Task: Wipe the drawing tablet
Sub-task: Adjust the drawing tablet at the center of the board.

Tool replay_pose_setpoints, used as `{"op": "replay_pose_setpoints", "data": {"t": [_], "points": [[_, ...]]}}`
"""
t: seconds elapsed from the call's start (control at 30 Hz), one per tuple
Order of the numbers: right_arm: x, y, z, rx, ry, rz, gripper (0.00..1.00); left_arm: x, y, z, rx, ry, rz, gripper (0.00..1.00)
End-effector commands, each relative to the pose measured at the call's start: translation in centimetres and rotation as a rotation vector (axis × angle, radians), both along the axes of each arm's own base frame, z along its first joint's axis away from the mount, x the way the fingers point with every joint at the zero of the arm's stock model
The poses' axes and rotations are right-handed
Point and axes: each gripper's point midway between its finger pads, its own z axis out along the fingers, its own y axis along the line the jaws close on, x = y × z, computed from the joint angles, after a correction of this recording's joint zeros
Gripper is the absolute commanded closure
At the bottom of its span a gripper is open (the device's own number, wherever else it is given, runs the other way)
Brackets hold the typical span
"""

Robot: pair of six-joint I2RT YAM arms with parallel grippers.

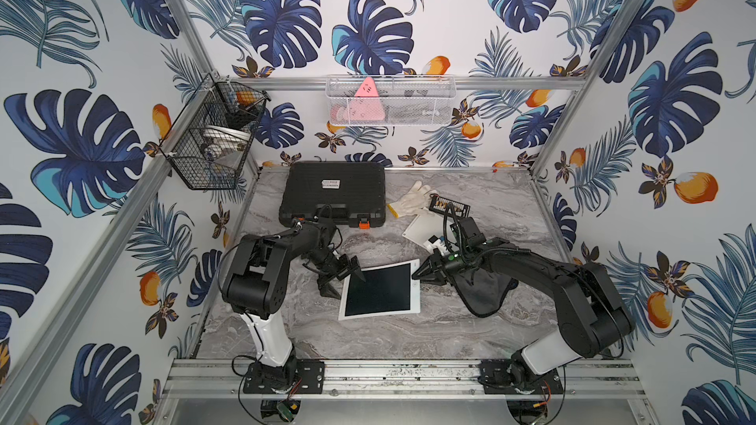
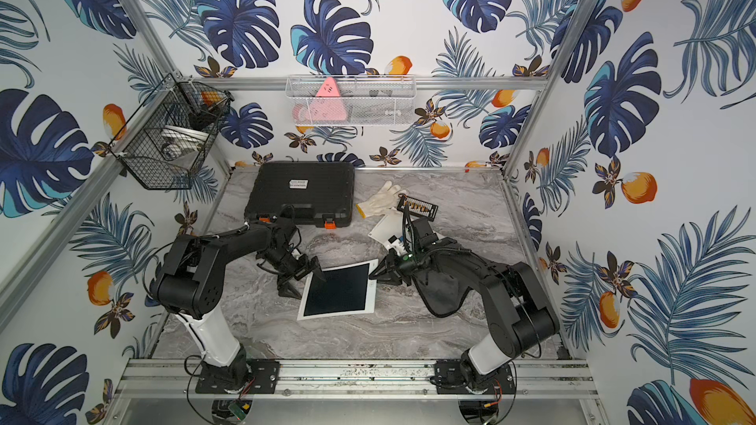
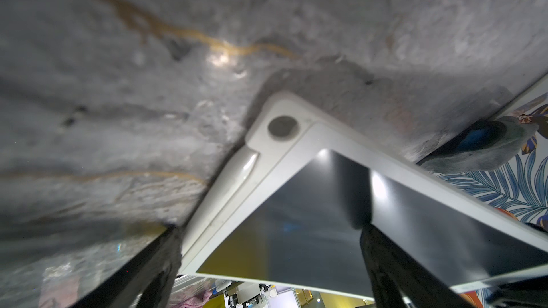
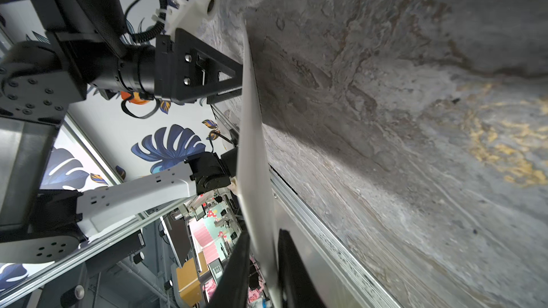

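The drawing tablet (image 1: pixel 378 292) (image 2: pixel 339 292), a white frame around a dark screen, lies mid-table. My right gripper (image 1: pixel 417 273) (image 4: pixel 264 250) is shut on its right edge; in the right wrist view the thin white edge (image 4: pixel 252 143) runs between both fingers, and a shadow lies under it. My left gripper (image 1: pixel 343 280) (image 3: pixel 271 250) is open and straddles the tablet's upper left corner (image 3: pixel 296 202). One finger is over the screen, the other beside the frame. A dark grey cloth (image 1: pixel 487 292) (image 2: pixel 442 292) lies under my right arm.
A black tool case (image 1: pixel 333 198) sits at the back. To its right lie a white glove (image 1: pixel 411 198), a small black abacus (image 1: pixel 448 204) and a white card (image 1: pixel 423 226). A black wire basket (image 1: pixel 212 136) and a white one (image 1: pixel 390 102) hang on the walls.
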Motion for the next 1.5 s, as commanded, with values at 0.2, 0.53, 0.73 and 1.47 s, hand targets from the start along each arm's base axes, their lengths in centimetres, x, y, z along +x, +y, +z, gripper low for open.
{"op": "replay_pose_setpoints", "data": {"t": [0.2, 0.53, 0.73, 1.47], "points": [[-2.4, 0.7, 0.6, -0.009, -0.009, 0.148, 0.82, 5.9, 4.1, -4.2, 0.271, -0.308, -0.099, 0.01], [-3.3, 0.8, 2.4, 0.018, -0.026, 0.225, 0.90, 5.9, 4.2, -4.5, 0.274, -0.301, -0.104, 0.01], [-3.4, 0.6, 2.5, 0.003, -0.030, 0.230, 0.97, 6.2, 4.0, -4.3, 0.266, -0.307, -0.100, 0.01], [2.1, -4.1, 8.8, -0.478, -0.730, 0.149, 1.00, 12.1, 1.3, 10.2, 0.120, -0.533, 0.171, 0.05]]}}
